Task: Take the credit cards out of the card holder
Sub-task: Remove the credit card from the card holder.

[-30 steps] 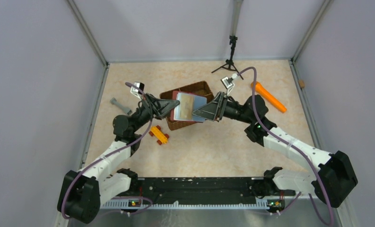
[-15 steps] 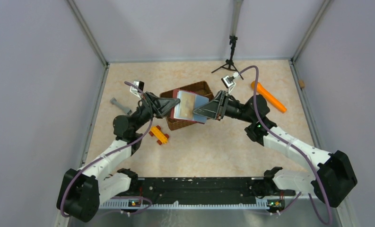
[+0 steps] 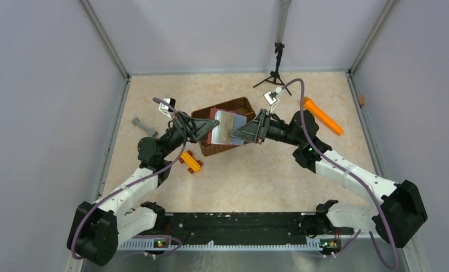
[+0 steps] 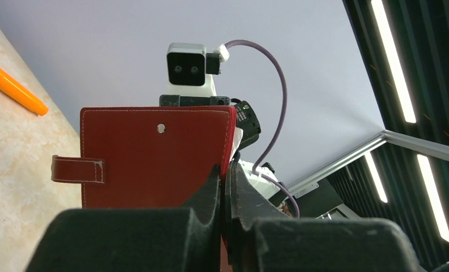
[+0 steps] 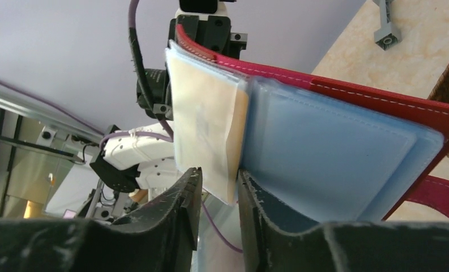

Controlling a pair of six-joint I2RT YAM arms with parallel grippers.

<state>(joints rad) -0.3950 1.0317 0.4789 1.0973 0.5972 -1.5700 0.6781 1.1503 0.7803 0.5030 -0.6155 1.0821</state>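
Note:
The dark red card holder (image 3: 213, 116) is held open in the air above the basket. My left gripper (image 3: 209, 126) is shut on its left edge; the left wrist view shows the red outer face (image 4: 154, 153), the strap tab (image 4: 77, 169) and my jaws (image 4: 226, 174) pinching the edge. My right gripper (image 3: 235, 136) is at the inner side. Its jaws (image 5: 219, 190) stand slightly apart around the lower corner of the tan pocket (image 5: 208, 113), beside the pale blue pocket (image 5: 335, 153). No bare credit card shows; the black one is hidden.
A brown wicker basket (image 3: 237, 106) sits under the wallet. An orange-yellow toy car (image 3: 191, 161) lies near the left arm, with a grey piece (image 3: 144, 127) further left. An orange stick (image 3: 323, 116) lies at the right and a small black tripod (image 3: 276, 73) at the back.
Both grippers and the wallet have barely moved, and the wallet looks about the same from above. The right gripper stays at the tan pocket.

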